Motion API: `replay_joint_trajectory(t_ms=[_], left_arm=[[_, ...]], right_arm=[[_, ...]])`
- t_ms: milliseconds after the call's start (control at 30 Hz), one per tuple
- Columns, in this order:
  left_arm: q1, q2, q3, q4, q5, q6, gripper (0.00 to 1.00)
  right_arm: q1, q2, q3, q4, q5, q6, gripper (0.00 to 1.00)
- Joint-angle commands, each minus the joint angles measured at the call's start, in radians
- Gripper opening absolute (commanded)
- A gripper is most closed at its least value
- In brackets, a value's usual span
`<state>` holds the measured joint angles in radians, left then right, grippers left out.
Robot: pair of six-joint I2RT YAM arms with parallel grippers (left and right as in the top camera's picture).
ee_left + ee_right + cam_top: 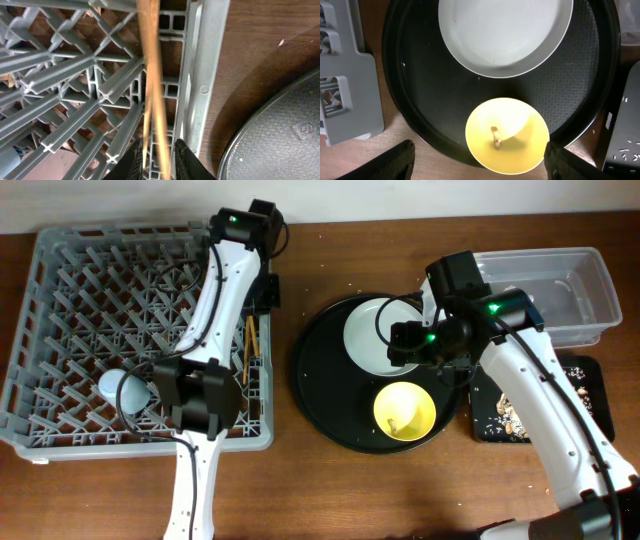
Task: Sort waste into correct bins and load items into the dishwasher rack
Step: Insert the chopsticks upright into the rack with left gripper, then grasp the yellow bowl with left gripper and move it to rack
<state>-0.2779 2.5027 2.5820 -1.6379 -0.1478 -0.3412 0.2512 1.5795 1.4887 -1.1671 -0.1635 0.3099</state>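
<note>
ops: left side status?
me: left fingers (185,162) are opening to let go of the chopsticks (152,75), one finger on each side. The sticks run up and out of the wrist view. They're over the dishwasher rack (100,290), just inside its right wall, above the lattice floor. Can't tell whether the far tips touch the lattice.
ops: right side?
me: right fingers (395,162) are spread wide and gripping nothing. They hang over the round black tray (590,90), above the right side of the pale plate.
ops: anything in the bowl?
me: one small tan scrap (495,137) near the centre. The bowl is upright on the part of the tray nearer my base. The pale grey-green plate (505,35) sits on the same tray beyond the bowl, close to it but apart.
ops: other items?
me: the light-blue cup (125,387) is in the rack, toward the near-left corner, beside my left arm.
ops: bins?
me: the clear tub (570,285) is at the far right of the tabletop (400,490). I can't read its contents through the plastic. The shallow black tray (598,385) is just in front of it, with pale crumbs and brown scraps (505,412) scattered inside. My right arm passes over that tray's middle part.
</note>
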Motion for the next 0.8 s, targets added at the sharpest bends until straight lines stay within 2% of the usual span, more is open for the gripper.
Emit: replay_joint_trajectory(t_ms=[0, 100, 200, 300, 333, 500, 567, 600, 667, 767], left_arm=[[0.008, 0.001, 0.001, -0.009, -0.018, -0.01, 0.22], [0.008, -0.008, 0.024, -0.037, 0.01, -0.01, 0.22], [-0.011, -0.074, 0.086, -0.049, 0.192, 0.057, 0.22], [-0.101, -0.111, 0.085, -0.043, 0.238, 0.208, 0.22], [-0.128, -0.11, 0.083, -0.05, 0.238, 0.225, 0.19], [-0.182, -0.17, 0.083, -0.05, 0.239, 0.198, 0.19], [-0.179, -0.196, 0.083, -0.051, 0.312, 0.205, 0.17], [-0.179, -0.23, 0.083, -0.05, 0.31, 0.204, 0.18], [-0.179, -0.328, 0.083, -0.05, 0.233, 0.204, 0.19], [-0.18, -0.504, 0.048, -0.05, 0.23, 0.205, 0.25]], right_arm=[[-0.003, 0.0, 0.013, 0.0, -0.005, -0.003, 0.83], [-0.003, 0.0, 0.013, 0.0, -0.006, -0.003, 0.83], [-0.003, 0.0, 0.013, 0.0, -0.005, -0.003, 0.83], [-0.003, 0.0, 0.013, 0.0, -0.005, -0.003, 0.87], [-0.003, 0.0, 0.013, 0.001, -0.005, -0.003, 0.88], [-0.003, 0.0, 0.013, -0.013, 0.008, -0.003, 0.89], [-0.005, 0.0, 0.013, -0.027, 0.061, -0.002, 0.99], [-0.011, 0.0, 0.013, -0.039, 0.072, 0.0, 0.99], [-0.094, 0.0, 0.013, -0.06, 0.073, 0.046, 0.99], [-0.392, 0.0, 0.013, -0.071, -0.033, 0.03, 0.99]])
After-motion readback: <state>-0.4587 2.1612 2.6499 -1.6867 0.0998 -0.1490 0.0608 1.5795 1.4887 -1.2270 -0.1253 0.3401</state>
